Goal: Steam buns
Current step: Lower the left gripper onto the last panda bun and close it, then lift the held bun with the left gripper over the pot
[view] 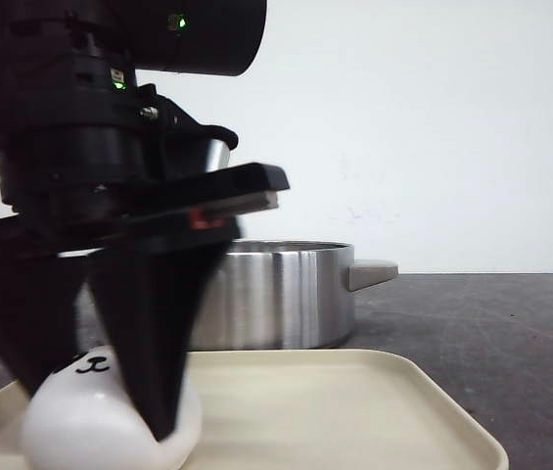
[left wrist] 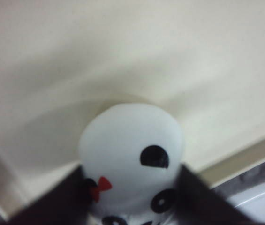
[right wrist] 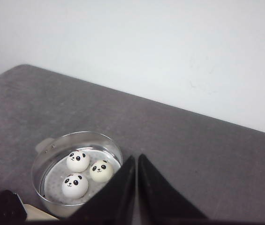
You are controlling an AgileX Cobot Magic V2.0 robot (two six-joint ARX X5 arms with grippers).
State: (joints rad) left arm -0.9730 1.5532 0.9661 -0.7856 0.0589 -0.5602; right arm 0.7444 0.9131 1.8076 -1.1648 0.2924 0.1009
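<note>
One white panda bun (view: 90,431) sits at the near left of the cream tray (view: 354,411). My left gripper (view: 100,406) straddles it, a black finger pressed on each side. In the left wrist view the bun (left wrist: 132,145), with a red bow by one ear, fills the gap between the fingers of the left gripper (left wrist: 130,166). Three more buns (right wrist: 78,161) (right wrist: 101,170) (right wrist: 74,185) lie inside the steel pot (right wrist: 83,134). My right gripper (right wrist: 137,157) is shut and empty, high above the table beside the pot. It does not show in the front view.
The steel pot (view: 276,294), with a side handle (view: 372,272), stands just behind the tray on the dark grey table (view: 491,323). A white wall is behind. The tray's raised rim (left wrist: 245,157) runs close by the held bun.
</note>
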